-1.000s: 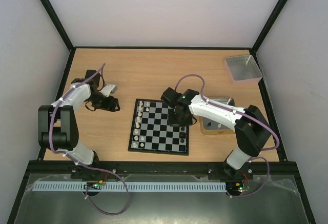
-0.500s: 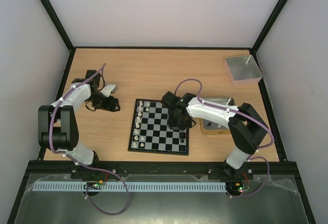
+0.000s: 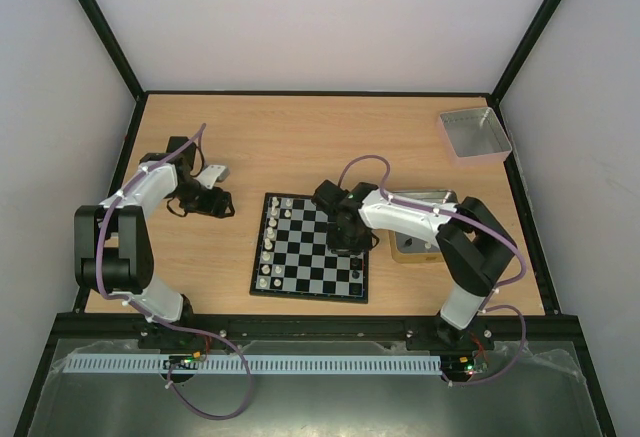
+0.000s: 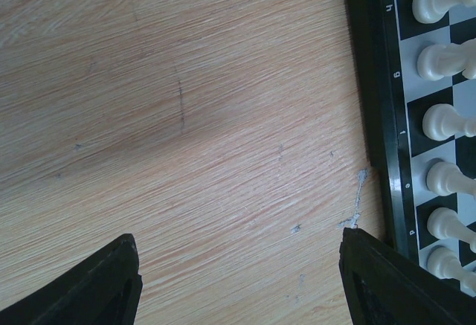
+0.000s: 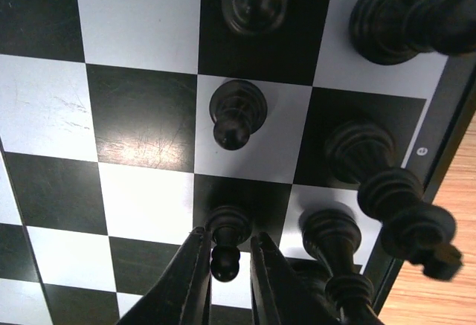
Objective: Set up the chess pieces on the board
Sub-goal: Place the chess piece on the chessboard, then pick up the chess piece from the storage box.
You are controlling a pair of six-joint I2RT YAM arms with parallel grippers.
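Note:
The board (image 3: 310, 257) lies at the table's middle front. White chess pieces (image 3: 268, 247) stand along its left columns and a few black ones (image 3: 357, 275) on its right edge. My right gripper (image 3: 345, 237) is low over the board's right side. In the right wrist view this gripper (image 5: 227, 258) is slightly open around a black pawn (image 5: 227, 228) standing upright on a black square. Two more black pawns (image 5: 236, 113) stand in the same column, with taller black pieces (image 5: 401, 16) to their right. My left gripper (image 3: 215, 202) is open and empty over bare table (image 4: 186, 154), left of the board's border (image 4: 372, 79) and white pieces (image 4: 439, 120).
A tan-rimmed grey tin (image 3: 425, 227) sits right of the board, partly under my right arm. A silvery grey tray (image 3: 473, 133) stands at the far right corner. Black frame rails line the table's edges.
My right gripper has moved a little down over the board's right side. The left arm has not moved.

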